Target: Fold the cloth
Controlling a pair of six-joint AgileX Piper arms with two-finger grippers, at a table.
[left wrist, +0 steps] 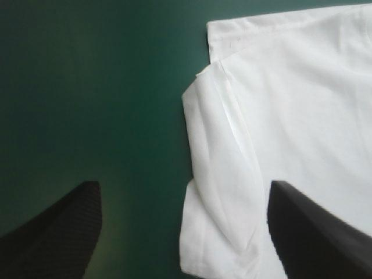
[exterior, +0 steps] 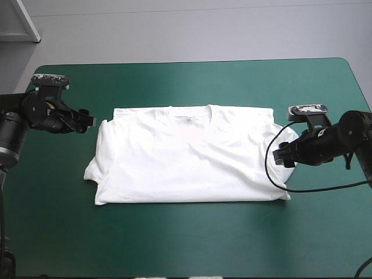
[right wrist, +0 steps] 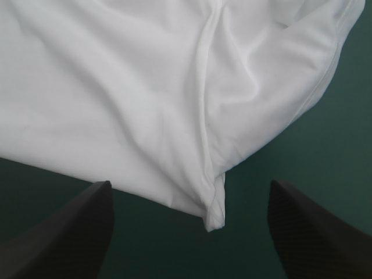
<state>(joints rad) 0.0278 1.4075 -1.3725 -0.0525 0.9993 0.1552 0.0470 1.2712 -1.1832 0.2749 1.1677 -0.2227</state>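
The white T-shirt (exterior: 186, 157) lies flat in the middle of the table as a wide rectangle, collar toward the far edge and sleeves sticking out at both sides. My left gripper (exterior: 90, 122) hovers just off its left side, open; in the left wrist view the gripper (left wrist: 181, 186) stands over the folded sleeve edge of the T-shirt (left wrist: 290, 116). Over the T-shirt's right side, my right gripper (exterior: 278, 156) is open too. In the right wrist view a near corner of the T-shirt (right wrist: 145, 87) lies just ahead of this gripper (right wrist: 190, 183). Neither gripper holds anything.
The teal-green cover (exterior: 174, 244) shows on every side of the T-shirt, with a wide strip toward the front edge and another toward the far edge. The table's rounded far corners are in view.
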